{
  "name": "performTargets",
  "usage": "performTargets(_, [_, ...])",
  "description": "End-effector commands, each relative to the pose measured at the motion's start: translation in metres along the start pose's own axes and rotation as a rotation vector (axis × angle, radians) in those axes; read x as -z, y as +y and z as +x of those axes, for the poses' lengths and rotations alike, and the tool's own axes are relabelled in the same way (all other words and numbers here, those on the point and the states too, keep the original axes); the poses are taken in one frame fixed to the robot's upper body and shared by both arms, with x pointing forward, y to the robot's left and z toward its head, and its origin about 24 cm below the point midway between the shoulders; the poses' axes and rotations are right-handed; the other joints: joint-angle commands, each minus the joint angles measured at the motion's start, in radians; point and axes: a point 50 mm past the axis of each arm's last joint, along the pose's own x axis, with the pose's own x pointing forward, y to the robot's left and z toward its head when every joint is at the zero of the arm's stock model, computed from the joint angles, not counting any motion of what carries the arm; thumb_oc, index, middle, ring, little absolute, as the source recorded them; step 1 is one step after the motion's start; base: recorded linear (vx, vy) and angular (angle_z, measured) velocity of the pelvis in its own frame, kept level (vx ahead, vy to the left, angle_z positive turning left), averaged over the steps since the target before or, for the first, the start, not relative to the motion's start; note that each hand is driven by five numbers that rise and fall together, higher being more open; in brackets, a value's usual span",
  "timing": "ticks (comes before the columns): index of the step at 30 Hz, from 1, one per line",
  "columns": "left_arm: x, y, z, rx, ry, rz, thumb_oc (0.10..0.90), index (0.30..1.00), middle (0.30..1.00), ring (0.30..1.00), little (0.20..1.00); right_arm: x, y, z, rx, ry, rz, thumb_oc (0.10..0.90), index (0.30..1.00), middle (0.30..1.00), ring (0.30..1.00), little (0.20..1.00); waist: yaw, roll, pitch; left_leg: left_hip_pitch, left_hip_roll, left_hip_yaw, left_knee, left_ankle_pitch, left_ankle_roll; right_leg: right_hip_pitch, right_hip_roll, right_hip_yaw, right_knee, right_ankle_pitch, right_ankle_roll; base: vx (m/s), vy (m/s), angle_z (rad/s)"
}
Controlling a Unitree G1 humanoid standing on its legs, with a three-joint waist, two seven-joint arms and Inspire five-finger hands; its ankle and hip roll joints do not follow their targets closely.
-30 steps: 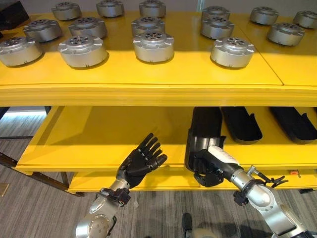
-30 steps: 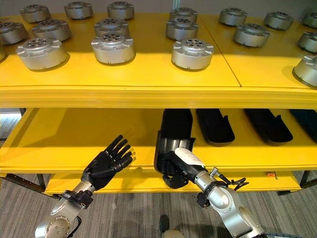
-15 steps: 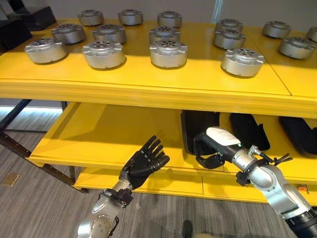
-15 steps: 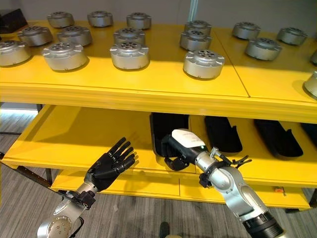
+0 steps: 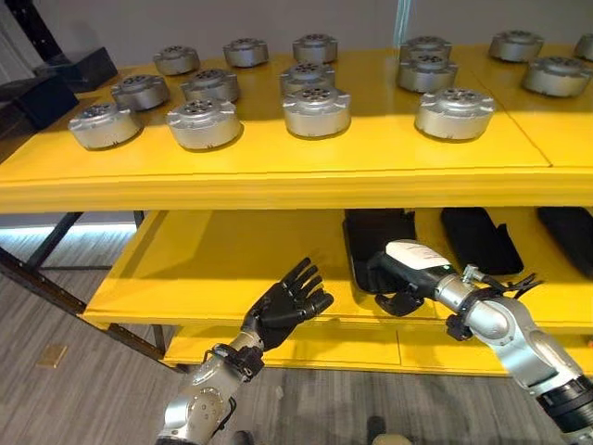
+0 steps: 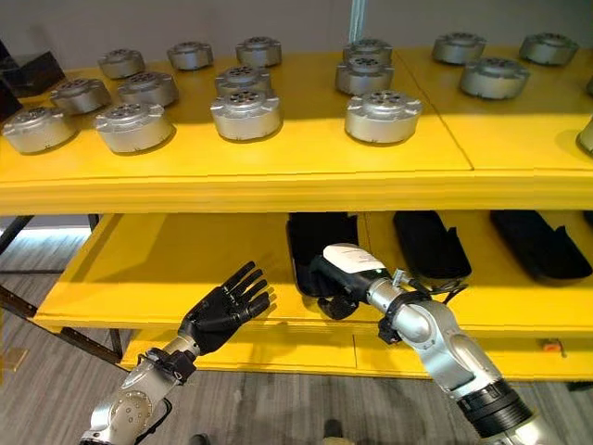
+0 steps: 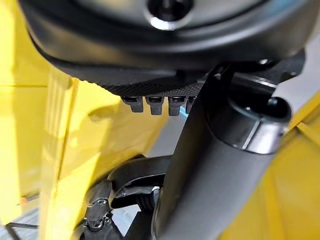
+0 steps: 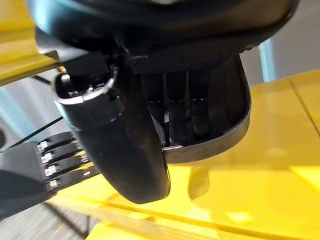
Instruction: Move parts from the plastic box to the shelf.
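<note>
Fingers of the right hand [image 5: 400, 278] curl over the near rim of a black part [image 5: 375, 241] held just above the yellow shelf's [image 5: 278, 176] lower level; the right wrist view shows them hooked inside its curved edge, thumb outside. The left hand [image 5: 287, 304] hovers in front of that level's edge, fingers straight and spread, holding nothing. More black parts [image 5: 477, 239] lie just beside the gripped one, toward the robot's right. Silver round parts [image 5: 317, 109] stand in rows on the upper level.
</note>
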Motion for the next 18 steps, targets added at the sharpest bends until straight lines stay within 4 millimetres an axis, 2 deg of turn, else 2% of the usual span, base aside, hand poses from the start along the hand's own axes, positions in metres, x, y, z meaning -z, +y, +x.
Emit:
performTargets(1, [-0.042,-0.016,-0.001,0.121,-0.174,0.078,0.9,1.0,1.0,1.0,1.0,-0.046,-0.048,0.004,0.266,-0.244,-0.017,0.4,0.3,0.3,0.3,0.3,0.031,-0.072,-0.054,0.027,-0.044,0.031,-0.005,0.011,0.024,0.039,-0.027,-0.039,0.113,-0.083,0.012,0.08,0.113,0.0])
performTargets(3, [-0.042,-0.016,-0.005,0.108,-0.176,0.081,0.9,1.0,1.0,1.0,1.0,-0.045,-0.043,0.002,0.269,-0.229,-0.009,0.4,0.3,0.3,0.3,0.3,0.038,-0.078,-0.055,0.043,-0.071,0.032,-0.012,-0.011,0.036,0.042,-0.033,-0.037,0.086,-0.065,0.026,0.07,0.079,0.09])
performTargets(6, [-0.042,-0.015,-0.007,0.107,-0.176,0.088,0.9,1.0,1.0,1.0,1.0,-0.046,-0.04,0.001,0.268,-0.223,-0.007,0.4,0.3,0.3,0.3,0.3,0.044,-0.084,-0.057,0.051,-0.085,0.031,-0.015,-0.024,0.045,0.047,-0.035,-0.036,0.067,-0.055,0.033,0.04,0.01,0.05])
performTargets(8, [-0.04,-0.016,-0.012,0.114,-0.168,0.094,0.9,1.0,1.0,1.0,1.0,-0.044,-0.038,-0.002,0.287,-0.207,-0.007,0.4,0.3,0.3,0.3,0.3,0.061,-0.099,-0.059,0.053,-0.103,0.025,-0.014,-0.043,0.057,0.056,-0.034,-0.033,0.038,-0.045,0.04,0.08,-0.028,0.13])
performTargets(18, [-0.035,-0.016,-0.014,0.119,-0.118,0.095,0.9,1.0,1.0,1.0,1.0,-0.039,-0.058,-0.001,0.356,-0.167,-0.087,0.4,0.3,0.3,0.3,0.3,0.081,-0.12,-0.061,0.05,-0.107,0.018,-0.012,-0.057,0.059,0.061,-0.02,-0.03,0.017,-0.046,0.04,0.04,-0.045,-0.02])
